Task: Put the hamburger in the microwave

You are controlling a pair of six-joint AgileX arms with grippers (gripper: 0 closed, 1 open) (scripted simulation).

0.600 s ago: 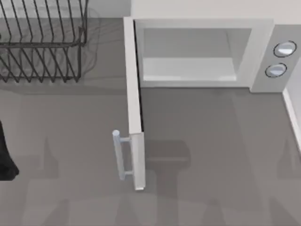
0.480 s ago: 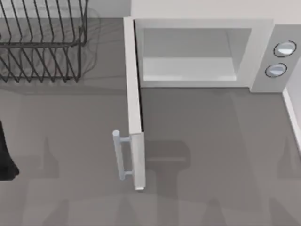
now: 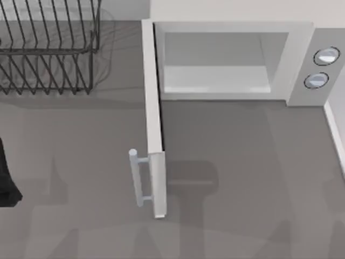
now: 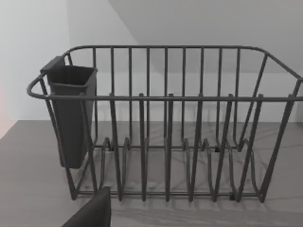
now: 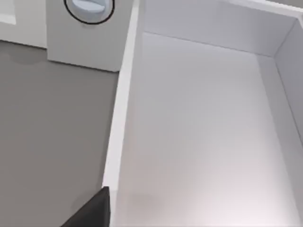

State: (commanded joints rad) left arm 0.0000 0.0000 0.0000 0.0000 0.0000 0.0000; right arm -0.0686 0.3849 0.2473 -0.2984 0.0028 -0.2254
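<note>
The microwave [image 3: 232,59] sits at upper right, its door [image 3: 153,124] (handle [image 3: 137,178] at its left) pointing down-frame; the left arm [image 3: 6,178] is at left edge, jaws cannot be told

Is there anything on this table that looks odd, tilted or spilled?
Nothing stands out. The microwave sits square with its door swung fully open, and no spill shows in the cavity. The wire rack stands upright with its dark cup hanging at one end. No hamburger lies on the table.
</note>
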